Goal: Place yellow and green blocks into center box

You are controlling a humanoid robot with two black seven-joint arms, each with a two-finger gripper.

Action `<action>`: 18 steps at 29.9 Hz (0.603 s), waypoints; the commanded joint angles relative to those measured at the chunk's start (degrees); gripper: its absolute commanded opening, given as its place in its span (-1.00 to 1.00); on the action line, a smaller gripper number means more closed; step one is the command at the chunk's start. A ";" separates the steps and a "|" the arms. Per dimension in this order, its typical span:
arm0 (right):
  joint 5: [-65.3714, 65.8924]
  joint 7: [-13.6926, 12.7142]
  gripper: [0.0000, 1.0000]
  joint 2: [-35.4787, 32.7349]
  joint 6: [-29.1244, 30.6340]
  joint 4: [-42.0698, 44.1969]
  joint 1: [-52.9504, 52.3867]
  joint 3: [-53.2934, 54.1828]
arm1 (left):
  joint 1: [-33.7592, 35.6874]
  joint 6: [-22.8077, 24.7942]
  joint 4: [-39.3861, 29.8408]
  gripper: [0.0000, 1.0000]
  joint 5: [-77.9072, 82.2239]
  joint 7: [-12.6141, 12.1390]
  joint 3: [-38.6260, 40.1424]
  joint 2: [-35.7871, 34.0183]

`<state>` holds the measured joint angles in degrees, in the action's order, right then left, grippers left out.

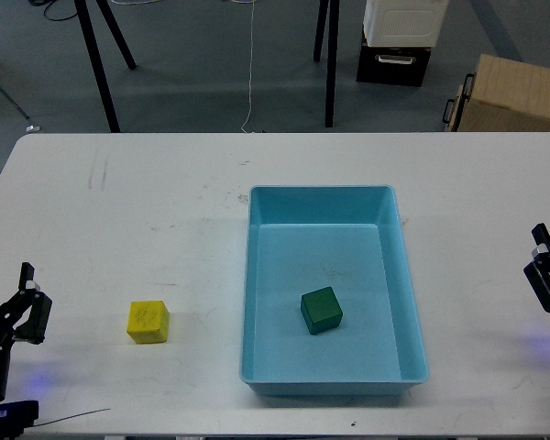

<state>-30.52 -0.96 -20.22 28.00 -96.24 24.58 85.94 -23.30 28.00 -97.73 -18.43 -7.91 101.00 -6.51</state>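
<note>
A green block [321,310] lies inside the light blue box [252,293] at the middle of the white table. A yellow block [148,322] sits on the table left of the box. My left gripper [27,300] is at the far left edge, well left of the yellow block, with its fingers apart and empty. My right gripper [547,271] is at the far right edge, away from the box, partly cut off by the frame.
The white table [147,211] spreads around the box. Beyond its far edge stand black tripod legs [99,55], a black-and-white case [399,37] and a cardboard box [509,92] on the floor.
</note>
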 commanded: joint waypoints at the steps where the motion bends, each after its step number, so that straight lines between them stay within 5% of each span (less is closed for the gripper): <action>1: 0.28 0.00 1.00 1.93 0.00 0.00 -0.15 -0.08 | 0.18 0.00 -2.55 1.00 -0.21 0.17 2.27 -10.94; 18: 1.78 -0.09 1.00 4.22 0.00 -0.09 -0.94 0.54 | 5.09 0.00 -3.25 1.00 12.70 -0.97 -3.87 -70.19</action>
<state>-28.74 -1.06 -16.38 28.00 -96.33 23.64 86.49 -21.23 28.00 -101.01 -8.05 -8.62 100.47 -67.42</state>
